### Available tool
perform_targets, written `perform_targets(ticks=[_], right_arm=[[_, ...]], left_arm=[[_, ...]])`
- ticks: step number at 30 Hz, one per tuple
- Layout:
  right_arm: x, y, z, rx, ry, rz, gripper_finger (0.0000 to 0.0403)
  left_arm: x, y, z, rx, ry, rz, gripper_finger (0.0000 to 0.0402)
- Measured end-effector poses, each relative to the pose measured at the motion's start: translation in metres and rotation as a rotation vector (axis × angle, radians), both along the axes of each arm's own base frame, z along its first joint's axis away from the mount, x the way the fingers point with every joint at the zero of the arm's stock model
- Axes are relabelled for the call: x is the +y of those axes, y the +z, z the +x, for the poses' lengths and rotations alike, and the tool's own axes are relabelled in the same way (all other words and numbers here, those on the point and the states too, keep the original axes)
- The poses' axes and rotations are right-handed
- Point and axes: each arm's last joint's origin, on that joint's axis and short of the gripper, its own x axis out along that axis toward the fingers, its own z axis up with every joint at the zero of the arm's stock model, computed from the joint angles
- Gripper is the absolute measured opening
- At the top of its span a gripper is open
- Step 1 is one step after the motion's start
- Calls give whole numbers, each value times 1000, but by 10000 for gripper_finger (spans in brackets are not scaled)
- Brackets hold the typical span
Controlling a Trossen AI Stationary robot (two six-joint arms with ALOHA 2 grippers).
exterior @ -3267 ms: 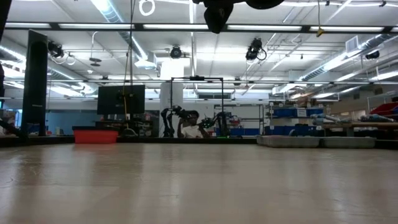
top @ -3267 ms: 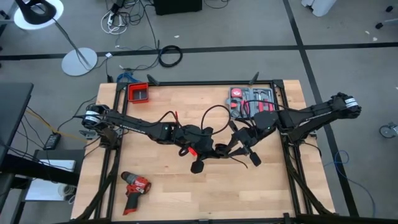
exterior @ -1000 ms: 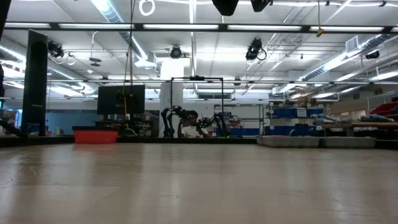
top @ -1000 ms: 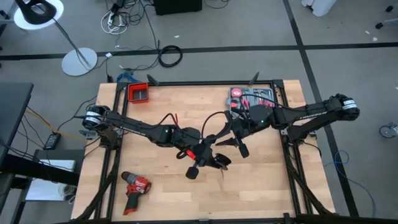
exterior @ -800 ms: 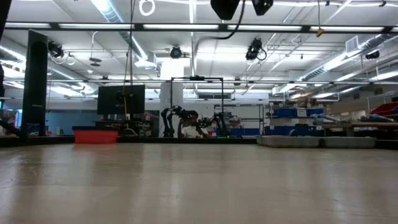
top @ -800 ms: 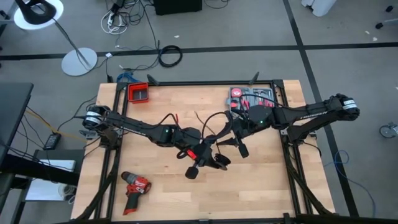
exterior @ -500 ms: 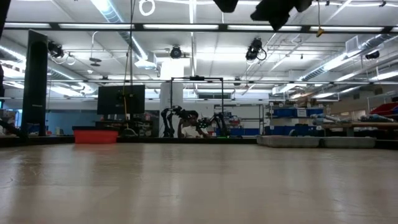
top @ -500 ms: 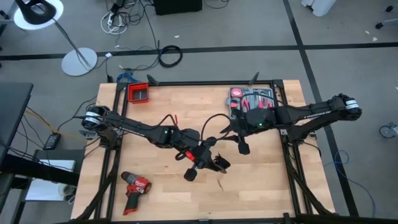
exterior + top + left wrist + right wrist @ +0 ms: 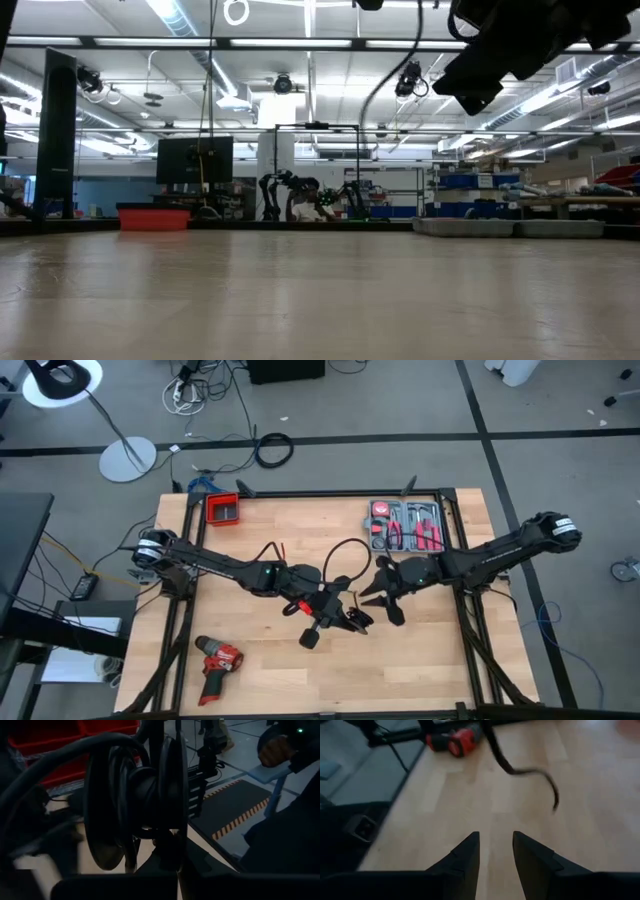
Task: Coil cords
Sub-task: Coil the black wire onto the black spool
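Observation:
The cord point(image 9: 345, 547) is thin and black. Part of it is wound into a dark bundle point(image 9: 135, 795) at my left gripper point(image 9: 322, 615), which is shut on it above the table's middle. One loop arches toward the far side, also seen in the low view point(image 9: 385, 75). A loose end point(image 9: 547, 780) dangles over the wood. My right gripper point(image 9: 385, 603) stands open just right of the bundle with nothing between its fingers point(image 9: 465, 857). In the low view it shows at the top right point(image 9: 480, 70). My left gripper is shut on the wound part of the cord point(image 9: 150, 827), which stands right in front of its fingers. The bundle itself hides where the fingers meet it. The bundle is lifted clear of the table, with a loop rising from it and a slack end hanging down.
A red drill point(image 9: 218, 658) lies near the front left corner. A red bin point(image 9: 224, 509) sits at the far left, and an open tool case point(image 9: 405, 525) at the far right. Bare wood spreads along the near side, right of the drill.
My right gripper has come down, dropping into the low view from above, and stays open. My left gripper has kept the bundle in place. The cord's loop has swung a little.

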Motion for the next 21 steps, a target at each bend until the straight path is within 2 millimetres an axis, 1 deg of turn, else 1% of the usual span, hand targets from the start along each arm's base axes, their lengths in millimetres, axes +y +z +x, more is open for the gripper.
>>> perform_targets(ticks=[3,8,15,21], right_arm=[[7,-9,-4,-66,7,8,117],[13,-20,-10,-132,-41,-11,118],[20,-17,-10,-194,-26,32,118],[22,-22,-3,-209,-32,53,118]], left_arm=[[0,1,0,-8,10,3,0],[0,4,1,-41,18,-2,0],[1,7,2,-87,28,15,0],[1,6,3,-100,53,44,0]])
